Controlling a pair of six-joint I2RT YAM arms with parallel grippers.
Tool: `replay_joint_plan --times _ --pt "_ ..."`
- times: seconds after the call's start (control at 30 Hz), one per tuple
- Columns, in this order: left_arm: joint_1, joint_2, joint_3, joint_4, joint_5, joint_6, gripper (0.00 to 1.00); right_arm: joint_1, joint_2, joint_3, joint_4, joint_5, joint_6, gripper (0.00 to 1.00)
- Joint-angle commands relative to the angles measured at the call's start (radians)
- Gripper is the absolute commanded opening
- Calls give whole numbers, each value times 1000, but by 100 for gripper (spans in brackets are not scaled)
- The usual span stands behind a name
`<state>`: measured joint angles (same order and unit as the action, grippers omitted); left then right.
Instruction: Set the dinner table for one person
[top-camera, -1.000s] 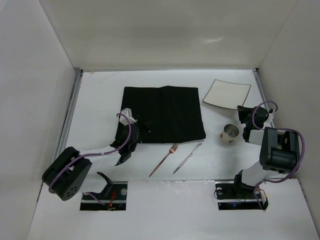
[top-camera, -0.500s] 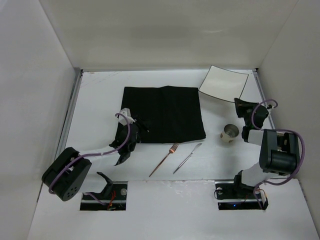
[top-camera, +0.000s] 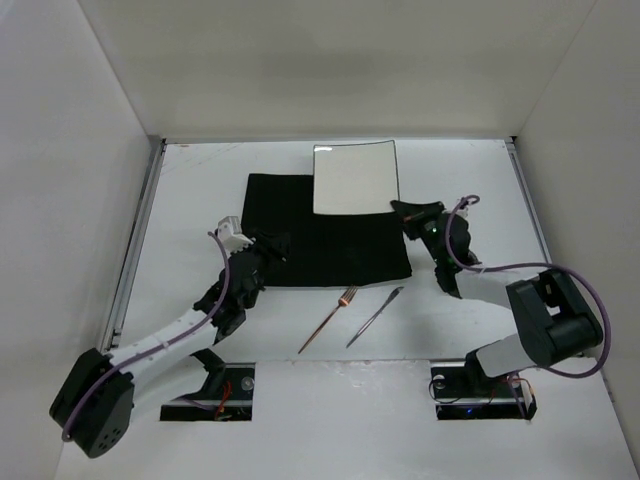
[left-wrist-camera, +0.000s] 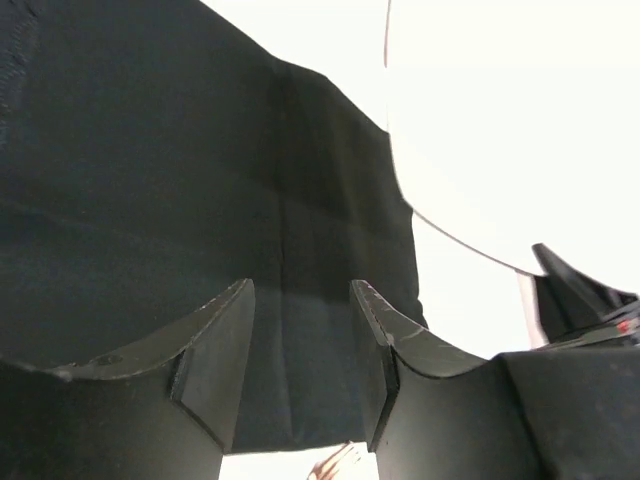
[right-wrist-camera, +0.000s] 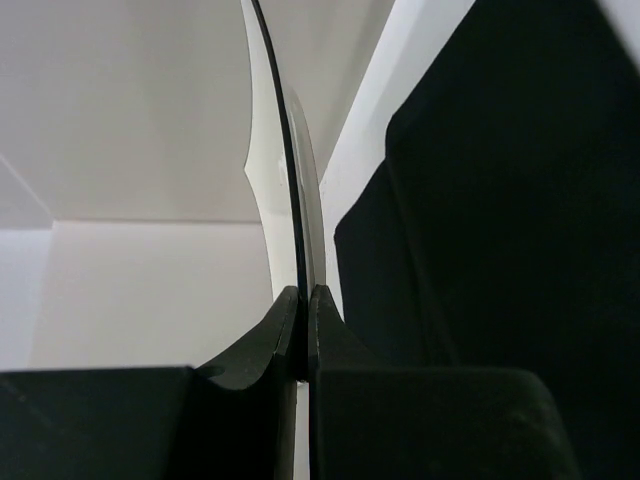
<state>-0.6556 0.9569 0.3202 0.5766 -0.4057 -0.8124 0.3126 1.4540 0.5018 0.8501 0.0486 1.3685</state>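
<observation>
The right gripper (right-wrist-camera: 303, 300) has its black fingers (right-wrist-camera: 262, 350) pinched on the lower rim of a thin pale glossy plate (right-wrist-camera: 306, 215), seen edge-on and upright. A black cloth mat (right-wrist-camera: 500, 200) lies to its right.

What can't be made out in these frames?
- Top view: plate covers the mat's far right corner; whether they touch is unclear.
- Left wrist: fork cut off by the bottom edge.
- Right wrist: plate seen edge-on, its face hidden.
</observation>
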Motion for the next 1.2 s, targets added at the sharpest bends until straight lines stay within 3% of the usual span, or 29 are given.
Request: replay_joint_plan --times 0.0,0.2,0.43,1.17 --pt "-11 -116 3 -138 -47 -13 40 90 -64 17 366 193 67 0" --pt "1 -234 6 -248 -61 1 40 281 29 37 428 373 86 0" --pt "7 -297 -33 -299 -59 -14 40 392 158 61 520 482 106 0" --pt "-9 -371 -93 -333 -78 -53 39 463 335 78 547 450 216 0"
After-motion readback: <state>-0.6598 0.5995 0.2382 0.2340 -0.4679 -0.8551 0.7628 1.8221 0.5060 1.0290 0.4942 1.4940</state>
